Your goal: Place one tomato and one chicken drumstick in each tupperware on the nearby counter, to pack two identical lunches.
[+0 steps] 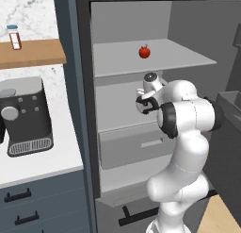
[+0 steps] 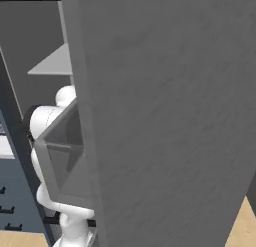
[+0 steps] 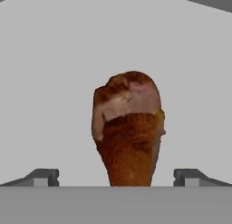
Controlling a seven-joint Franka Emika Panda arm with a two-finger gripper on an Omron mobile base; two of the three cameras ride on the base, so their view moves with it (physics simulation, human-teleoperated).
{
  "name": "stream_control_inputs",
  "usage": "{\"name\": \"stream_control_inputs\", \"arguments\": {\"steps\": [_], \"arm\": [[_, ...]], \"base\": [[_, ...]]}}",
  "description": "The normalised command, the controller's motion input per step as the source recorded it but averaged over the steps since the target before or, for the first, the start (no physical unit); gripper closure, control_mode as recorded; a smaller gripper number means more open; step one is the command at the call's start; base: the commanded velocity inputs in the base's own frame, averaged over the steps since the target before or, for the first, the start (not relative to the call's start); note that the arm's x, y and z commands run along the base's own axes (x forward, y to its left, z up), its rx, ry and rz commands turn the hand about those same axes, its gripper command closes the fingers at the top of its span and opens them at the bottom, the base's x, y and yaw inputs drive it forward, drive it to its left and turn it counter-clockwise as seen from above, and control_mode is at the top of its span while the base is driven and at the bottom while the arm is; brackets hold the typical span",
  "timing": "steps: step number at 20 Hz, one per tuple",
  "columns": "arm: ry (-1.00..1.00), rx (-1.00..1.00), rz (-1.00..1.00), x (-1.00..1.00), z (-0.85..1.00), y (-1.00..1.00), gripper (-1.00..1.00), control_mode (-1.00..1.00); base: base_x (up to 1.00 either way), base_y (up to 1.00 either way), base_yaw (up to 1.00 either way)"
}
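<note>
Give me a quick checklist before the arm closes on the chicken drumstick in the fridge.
1. Tool open: ok, its fingertips stand wide apart.
2. Chicken drumstick centred between the tips: ok, in the hand view.
3. Tips touching the drumstick: not yet.
4. Tomato out of the way: ok, it sits on the upper fridge shelf above the hand.
5. Tupperware ready to receive: cannot tell.
</note>
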Motion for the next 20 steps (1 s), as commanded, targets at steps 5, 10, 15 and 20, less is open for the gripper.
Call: {"name": "stream_control_inputs", "arguments": {"steps": [5, 10, 15, 20], "arm": [[0.0, 0.0, -0.08, 0.45, -0.42, -0.22, 1.0, -1.0], [-0.02, 0.0, -0.03, -0.28, -0.51, -0.25, 1.0, -1.0], [-0.12, 0.0, 0.0, -1.0, -0.34, 0.0, 1.0, -1.0], [-0.11, 0.0, 0.0, -1.0, 0.02, 0.03, 1.0, -1.0]], "base": [[0.0, 0.0, 0.0], [0.0, 0.0, 0.0], [0.0, 0.0, 0.0], [0.0, 0.0, 0.0]]}}
